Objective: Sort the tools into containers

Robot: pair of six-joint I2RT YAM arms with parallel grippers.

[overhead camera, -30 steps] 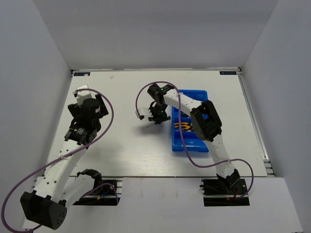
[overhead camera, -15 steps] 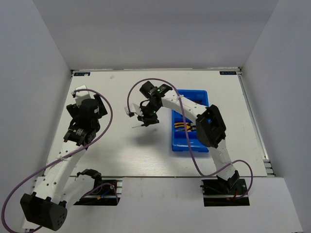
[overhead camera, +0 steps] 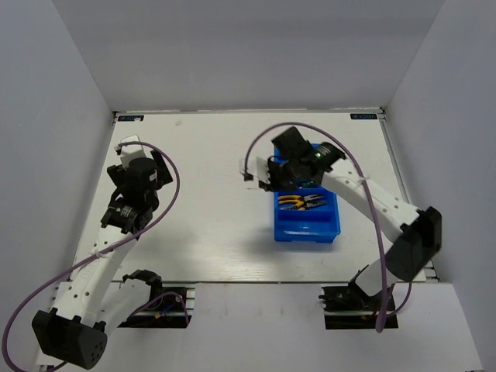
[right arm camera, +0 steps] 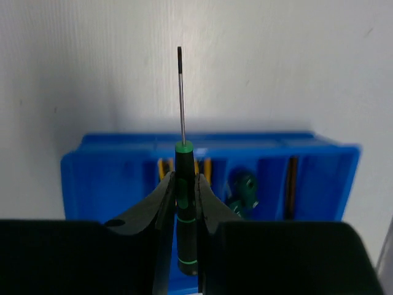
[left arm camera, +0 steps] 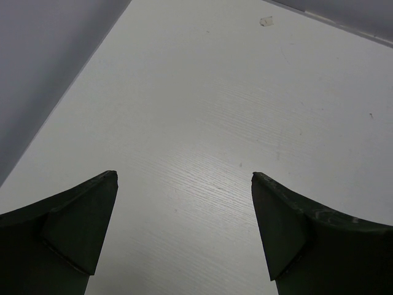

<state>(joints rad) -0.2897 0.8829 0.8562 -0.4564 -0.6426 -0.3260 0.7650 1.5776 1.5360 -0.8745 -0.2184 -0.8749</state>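
Observation:
My right gripper point(right arm camera: 184, 182) is shut on the handle of a slim dark-green tool point(right arm camera: 184, 153), whose thin metal shaft points past the far side of the blue tray point(right arm camera: 98, 178). In the top view the right gripper point(overhead camera: 288, 177) hovers over the far end of the tray point(overhead camera: 306, 231). Yellow-handled pliers point(overhead camera: 302, 203) lie in one compartment. A stubby green-handled screwdriver point(right arm camera: 243, 189) lies in another, and a thin dark hex key point(right arm camera: 290, 184) lies in one further right. My left gripper point(left arm camera: 184, 176) stands open over bare table at the far left point(overhead camera: 143, 167).
White walls close in the table on the left, back and right. The right arm's purple cable point(overhead camera: 364, 198) loops over the tray's right side. A small speck point(left arm camera: 266, 21) marks the table ahead of the left gripper.
The right arm has swung right from the open table beside the tray to above the tray's far end, carrying the slim tool. The left arm has not moved.

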